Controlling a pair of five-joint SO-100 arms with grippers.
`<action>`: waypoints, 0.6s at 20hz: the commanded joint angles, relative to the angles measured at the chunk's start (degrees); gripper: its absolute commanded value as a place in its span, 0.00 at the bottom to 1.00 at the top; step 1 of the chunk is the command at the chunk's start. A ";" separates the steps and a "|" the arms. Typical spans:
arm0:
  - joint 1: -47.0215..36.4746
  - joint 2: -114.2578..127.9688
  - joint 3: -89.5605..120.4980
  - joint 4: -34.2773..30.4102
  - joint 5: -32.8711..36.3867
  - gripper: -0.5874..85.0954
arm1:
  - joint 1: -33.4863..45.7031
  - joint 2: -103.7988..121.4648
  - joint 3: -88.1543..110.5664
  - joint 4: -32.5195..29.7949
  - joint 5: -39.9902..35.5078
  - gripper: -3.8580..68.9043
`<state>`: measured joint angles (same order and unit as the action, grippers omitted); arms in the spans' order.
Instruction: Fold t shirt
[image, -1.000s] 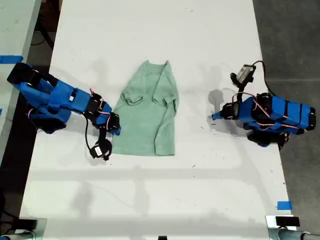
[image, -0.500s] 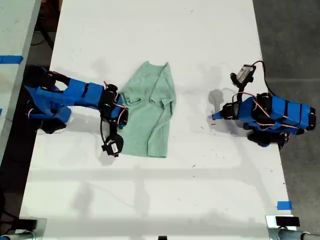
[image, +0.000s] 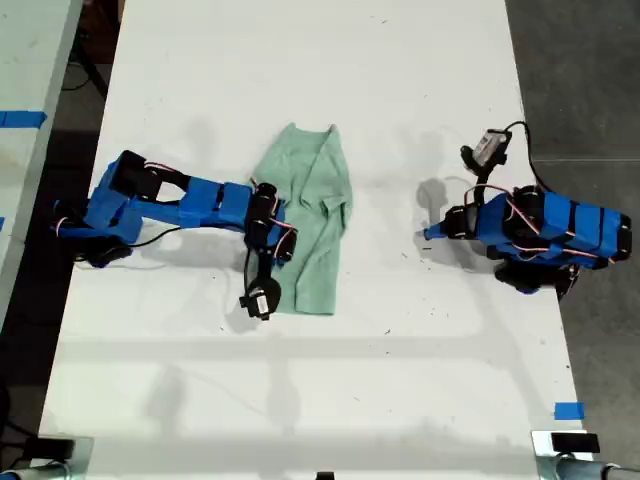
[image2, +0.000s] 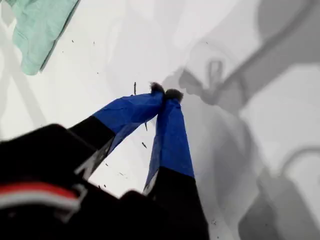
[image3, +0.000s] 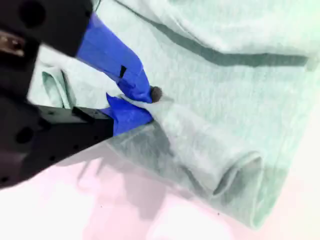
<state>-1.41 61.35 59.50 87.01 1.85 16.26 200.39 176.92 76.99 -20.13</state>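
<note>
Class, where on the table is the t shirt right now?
The t shirt lies mid-table in the exterior view, my second gripper pinching its exterior-view-left edge.

white table (image: 300, 60) on dark grey floor (image: 575, 70).

Plenty of open table (image: 300, 60) all around the t shirt (image: 312, 215); the far side and near side of it are bare. Only clutter is my own arms: my second gripper (image: 280, 245) sits right on the shirt's edge, and my first gripper (image: 428, 236) hangs well apart from it, with bare table between.
</note>
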 joint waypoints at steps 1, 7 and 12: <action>-0.97 2.90 -3.43 -2.90 2.29 0.13 | 0.35 0.26 0.70 0.53 -0.53 0.06; -1.41 3.25 -3.43 -7.29 5.19 0.36 | 0.35 0.26 0.70 0.53 -0.53 0.06; -0.70 15.64 4.31 0.97 -3.87 0.33 | 0.35 0.26 0.70 0.53 -0.53 0.06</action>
<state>-1.67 66.01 61.52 83.58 3.43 16.26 200.39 176.92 76.99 -20.13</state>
